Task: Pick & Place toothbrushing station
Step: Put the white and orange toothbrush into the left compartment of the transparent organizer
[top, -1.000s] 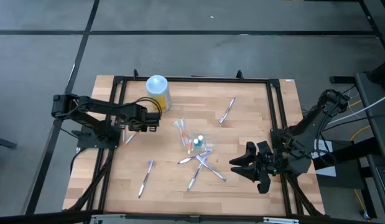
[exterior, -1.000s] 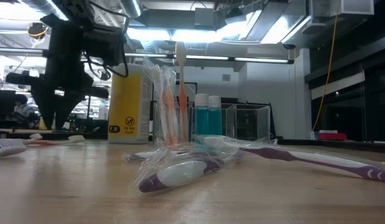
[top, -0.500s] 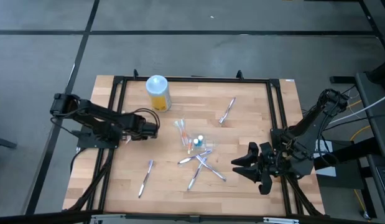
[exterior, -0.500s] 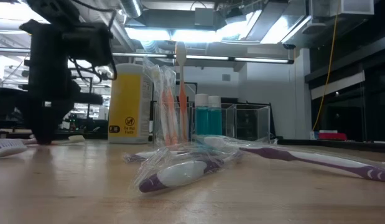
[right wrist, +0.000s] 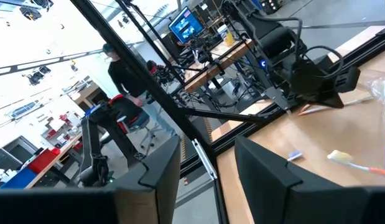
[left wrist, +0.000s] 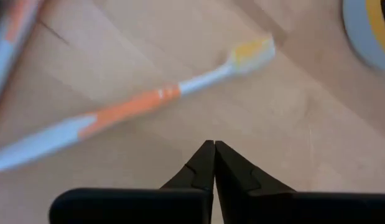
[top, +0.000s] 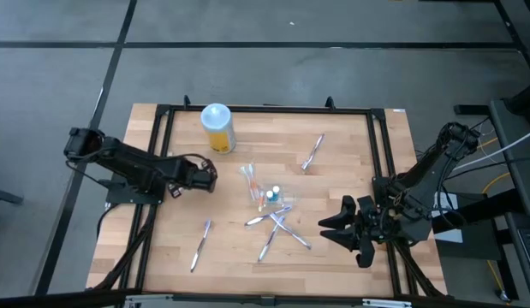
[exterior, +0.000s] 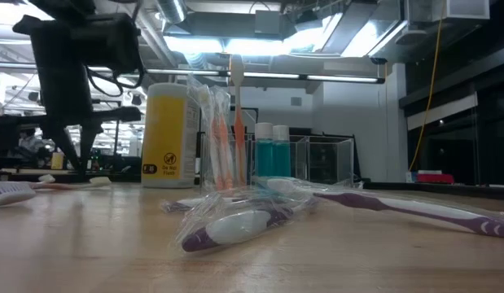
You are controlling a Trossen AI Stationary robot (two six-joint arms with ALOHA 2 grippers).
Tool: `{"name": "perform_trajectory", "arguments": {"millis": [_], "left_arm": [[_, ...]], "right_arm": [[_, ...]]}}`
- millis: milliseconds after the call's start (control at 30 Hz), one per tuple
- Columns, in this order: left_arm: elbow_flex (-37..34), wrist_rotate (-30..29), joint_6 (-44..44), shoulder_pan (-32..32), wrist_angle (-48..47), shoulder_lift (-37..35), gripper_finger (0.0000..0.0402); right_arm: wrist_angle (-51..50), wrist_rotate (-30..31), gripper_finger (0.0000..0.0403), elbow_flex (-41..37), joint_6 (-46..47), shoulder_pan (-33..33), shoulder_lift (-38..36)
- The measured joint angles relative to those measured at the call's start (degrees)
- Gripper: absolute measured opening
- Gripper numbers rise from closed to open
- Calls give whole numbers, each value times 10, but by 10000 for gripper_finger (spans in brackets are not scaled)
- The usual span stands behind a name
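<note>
We find the orange and white toothbrush (left wrist: 133,109) lying flat on the wooden table (top: 350,154) at its left side, bristle head pointing toward the yellow bottle (top: 217,127). It lies just ahead of the left gripper (left wrist: 214,149), apart from it and not held. That gripper's fingers are pressed together, tip against tip, with nothing between them. In the high view the left gripper (top: 209,177) sits low over the table's left part, its arm reaching in from the left edge.

In the low view the same toothbrush (exterior: 68,185) shows as a thin line on the table surface below the left gripper (exterior: 72,159).

Near the table's middle we note a clear holder (top: 269,193) with two blue-filled small bottles (exterior: 272,155), and orange toothbrushes in clear wrapping (exterior: 223,134) standing upright beside it. A loose pile of purple and white wrapped toothbrushes (top: 277,224) lies just in front of the holder. One more toothbrush (top: 312,152) lies alone toward the far right, and another (top: 199,245) alone near the front left.

The right gripper (top: 337,228) waits at the table's right front, well apart from the pile, fingers (right wrist: 161,171) spread and empty.

A person (right wrist: 127,78) stands in the room beyond the table.
</note>
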Motion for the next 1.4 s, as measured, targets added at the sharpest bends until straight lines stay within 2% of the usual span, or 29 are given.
{"name": "perform_trajectory", "arguments": {"millis": [233,500,600,700,967,1167,1400], "left_arm": [[0,-57,3,63,-16,-1,5],[0,-104,9,133,-32,-3,2],[0,-98,16,153,-57,-3,5],[0,-67,35,162,-80,-3,2],[-6,-19,30,133,-119,-2,3],[-54,45,20,99,-78,0,4],[-70,40,19,57,-60,-1,2]], "right_arm": [[1,-8,155,0,23,8,2],[4,25,155,0,46,34,3],[4,42,155,0,49,42,3],[4,53,155,0,52,47,3],[5,56,155,0,45,47,3],[4,56,155,0,48,47,3],[34,56,155,0,32,47,11]]}}
